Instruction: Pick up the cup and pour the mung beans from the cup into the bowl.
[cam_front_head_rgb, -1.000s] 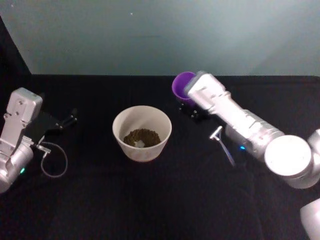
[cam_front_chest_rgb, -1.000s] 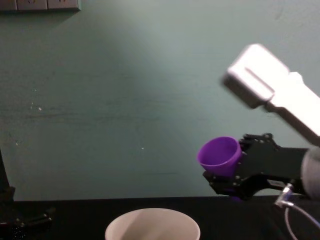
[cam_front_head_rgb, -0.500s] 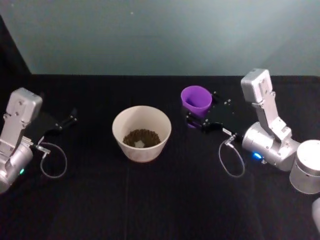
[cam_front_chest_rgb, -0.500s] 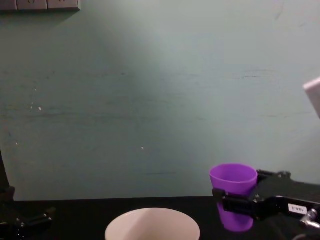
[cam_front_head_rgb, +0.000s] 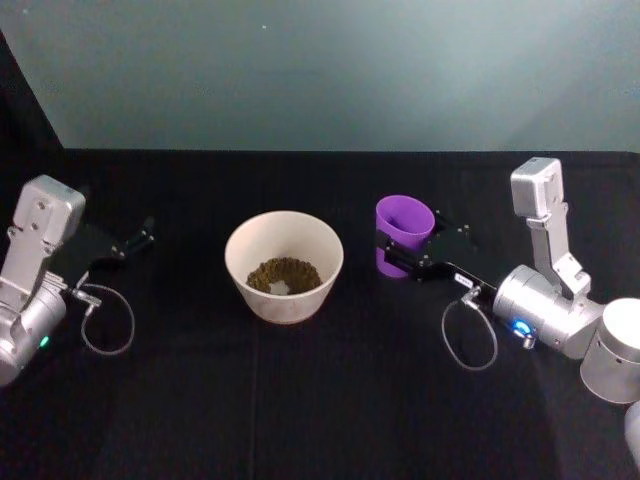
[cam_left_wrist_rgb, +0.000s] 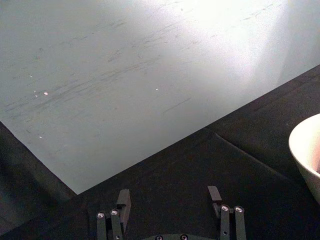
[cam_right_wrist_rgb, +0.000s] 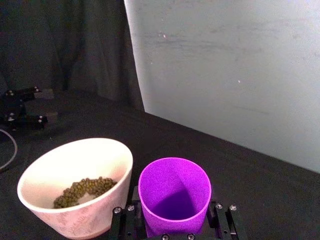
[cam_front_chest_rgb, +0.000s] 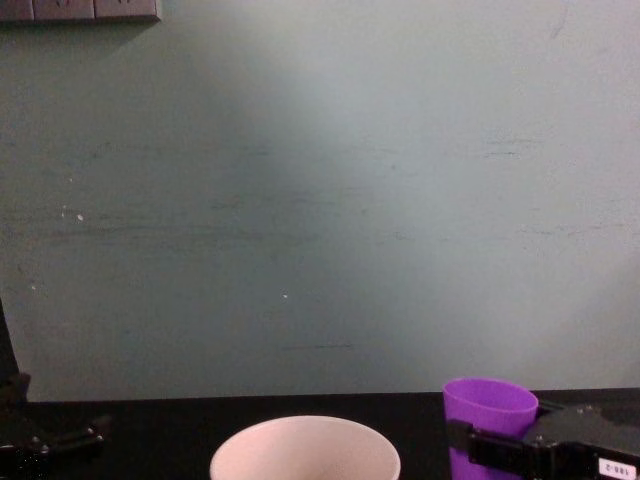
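Right gripper (cam_front_head_rgb: 402, 262) has its black fingers (cam_right_wrist_rgb: 129, 215) clamped on either side of the purple cup (cam_front_head_rgb: 403, 232), about halfway up its wall; the cup stands upright, long axis vertical, mouth up, and the right wrist view looks straight down into it — the inside appears empty, no beans visible on its floor. Whether its base touches the black table (cam_front_head_rgb: 330, 400) or hangs just above it cannot be told. The cream-white bowl (cam_front_head_rgb: 284, 264) sits just beside the cup, toward the robot's left and apart from it, with a heap of mung beans (cam_front_head_rgb: 284, 275) in its bottom. Judged from that, the pour looks done and what is left is setting the cup down and letting go; the relation that matters is cup base to table straight below the fingers, so the move should be a short vertical one with the cup kept upright and clear of the bowl's rim. Left gripper (cam_left_wrist_rgb: 170, 212) is parked at the table's far left edge, well apart from both, fingers apart and empty — the right arm is the nearer one.
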